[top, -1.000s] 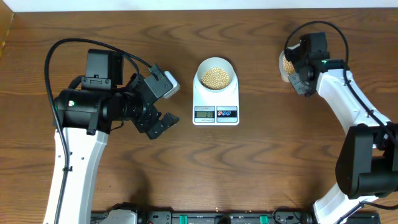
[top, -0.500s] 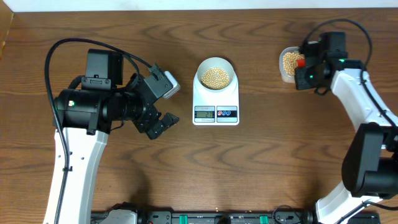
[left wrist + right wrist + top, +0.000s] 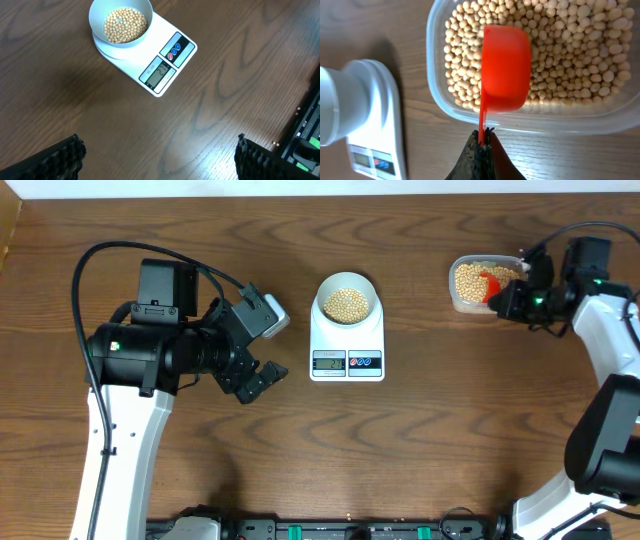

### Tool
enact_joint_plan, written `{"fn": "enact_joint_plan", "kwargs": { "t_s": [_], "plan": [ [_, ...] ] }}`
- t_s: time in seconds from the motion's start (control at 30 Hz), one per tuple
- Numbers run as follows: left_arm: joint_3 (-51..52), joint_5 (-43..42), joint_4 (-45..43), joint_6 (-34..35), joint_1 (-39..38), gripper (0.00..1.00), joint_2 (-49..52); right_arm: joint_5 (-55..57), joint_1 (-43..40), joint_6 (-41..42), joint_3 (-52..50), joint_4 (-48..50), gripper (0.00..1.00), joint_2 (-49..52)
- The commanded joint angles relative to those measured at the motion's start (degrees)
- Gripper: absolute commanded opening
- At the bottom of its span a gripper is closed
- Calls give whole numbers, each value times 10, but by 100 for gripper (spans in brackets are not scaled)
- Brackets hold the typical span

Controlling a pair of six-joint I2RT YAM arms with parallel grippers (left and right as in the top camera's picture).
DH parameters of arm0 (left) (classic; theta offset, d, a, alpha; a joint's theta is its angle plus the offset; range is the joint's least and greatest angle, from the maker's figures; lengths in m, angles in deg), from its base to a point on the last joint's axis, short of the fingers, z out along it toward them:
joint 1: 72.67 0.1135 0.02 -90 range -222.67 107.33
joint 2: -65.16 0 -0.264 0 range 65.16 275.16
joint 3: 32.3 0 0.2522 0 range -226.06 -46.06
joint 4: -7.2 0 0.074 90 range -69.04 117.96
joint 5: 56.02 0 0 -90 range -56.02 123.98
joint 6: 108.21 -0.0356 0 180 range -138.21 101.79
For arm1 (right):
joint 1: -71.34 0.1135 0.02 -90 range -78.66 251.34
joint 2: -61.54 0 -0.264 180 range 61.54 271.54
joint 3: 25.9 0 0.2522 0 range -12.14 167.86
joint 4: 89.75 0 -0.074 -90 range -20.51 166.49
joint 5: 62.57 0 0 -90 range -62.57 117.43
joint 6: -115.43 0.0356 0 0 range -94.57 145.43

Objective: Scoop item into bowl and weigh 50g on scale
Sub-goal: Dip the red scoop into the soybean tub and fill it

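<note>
The pale bowl (image 3: 347, 303) stands on the white scale (image 3: 347, 352), holding tan beans (image 3: 347, 304); both show in the left wrist view, bowl (image 3: 120, 24) and scale (image 3: 167, 62). My right gripper (image 3: 512, 300) is shut on the handle of a red scoop (image 3: 504, 67), which lies face-down over the beans (image 3: 570, 55) in the clear tub (image 3: 445, 107). In the overhead view the scoop (image 3: 490, 284) sits in the tub (image 3: 462, 302) at the far right. My left gripper (image 3: 258, 378) is open and empty, hovering left of the scale.
The left arm's body (image 3: 150, 350) fills the table's left side. A black rail with connectors (image 3: 330, 530) runs along the front edge. The scale also shows at the left of the right wrist view (image 3: 360, 115).
My right gripper has turned and risen a little, uncovering the tub; the red scoop now lies over the beans in it. The left arm has not moved.
</note>
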Motion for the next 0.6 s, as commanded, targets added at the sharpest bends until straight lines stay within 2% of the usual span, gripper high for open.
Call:
{"fn": "enact_joint_plan", "kwargs": {
  "t_s": [0.0, 0.57],
  "plan": [
    [-14, -7, 2, 5, 3, 98, 1, -58, -17, 27, 2, -3, 1, 5],
    [-14, -7, 2, 5, 3, 98, 1, -156, -92, 27, 2, -7, 1, 5]
  ]
}}
